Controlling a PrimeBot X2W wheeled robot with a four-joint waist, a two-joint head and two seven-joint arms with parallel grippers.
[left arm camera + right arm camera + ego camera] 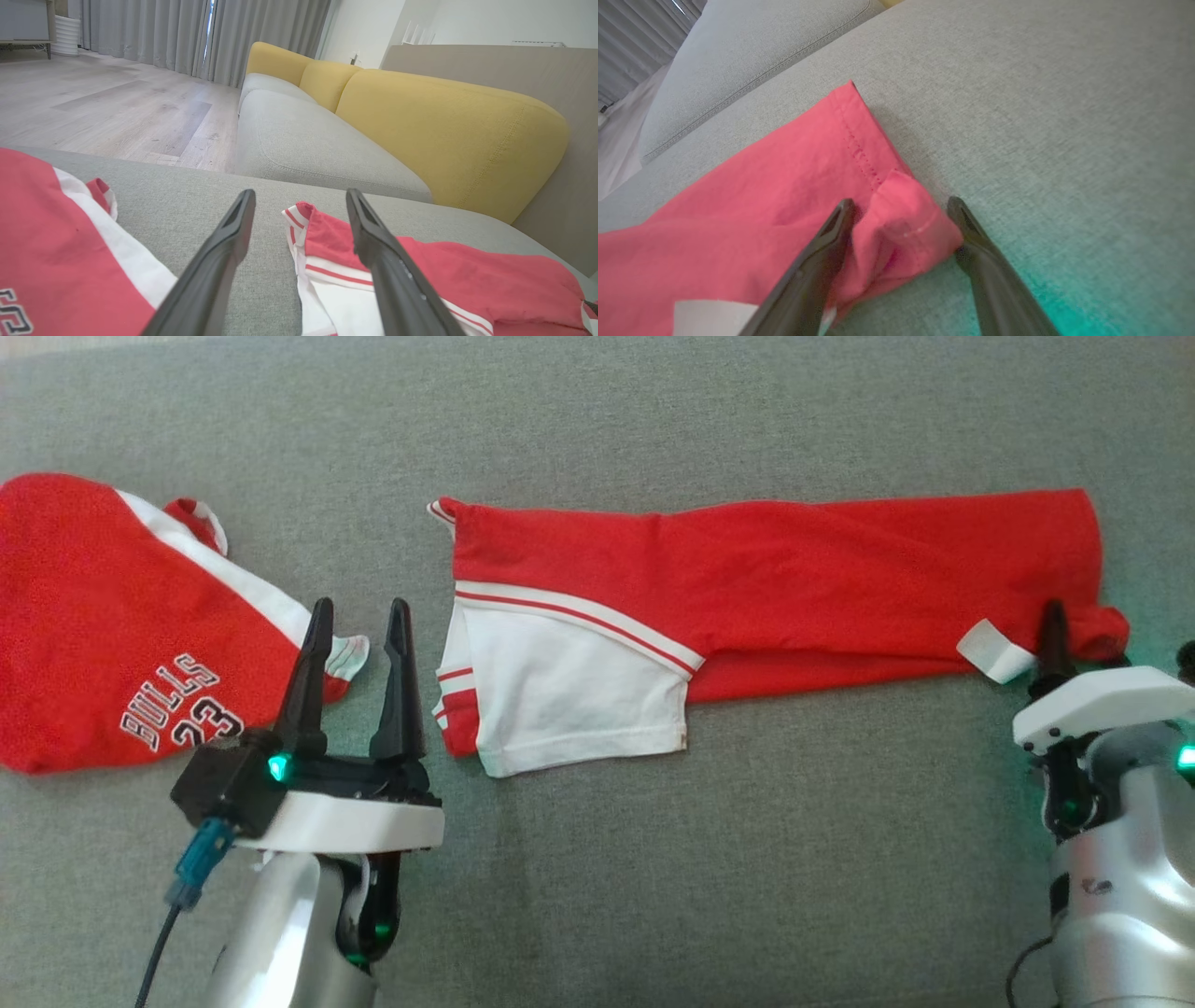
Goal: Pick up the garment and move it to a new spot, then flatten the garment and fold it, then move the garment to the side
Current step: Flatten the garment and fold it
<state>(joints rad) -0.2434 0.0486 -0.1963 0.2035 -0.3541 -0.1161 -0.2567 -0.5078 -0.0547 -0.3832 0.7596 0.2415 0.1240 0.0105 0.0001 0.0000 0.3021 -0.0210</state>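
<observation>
Far left: jersey (103, 616), bunched, "BULLS 23" showing; probably a piece set aside. Next: left hand (360, 611), wide, holding nothing, over bare cushion (597, 896) between jersey and garment, likely poised for the garment's left end. Centre to right: garment (775, 569), a long folded strip lying flat, white panel at its left end. Far right: right hand (900, 207), wide, fingers straddling the bunched right corner, not gripping. Judged: end grips pending for the next fold.

Grey-and-yellow sofa (420, 121), wooden floor (117, 107), grey curtains (196, 32)
</observation>
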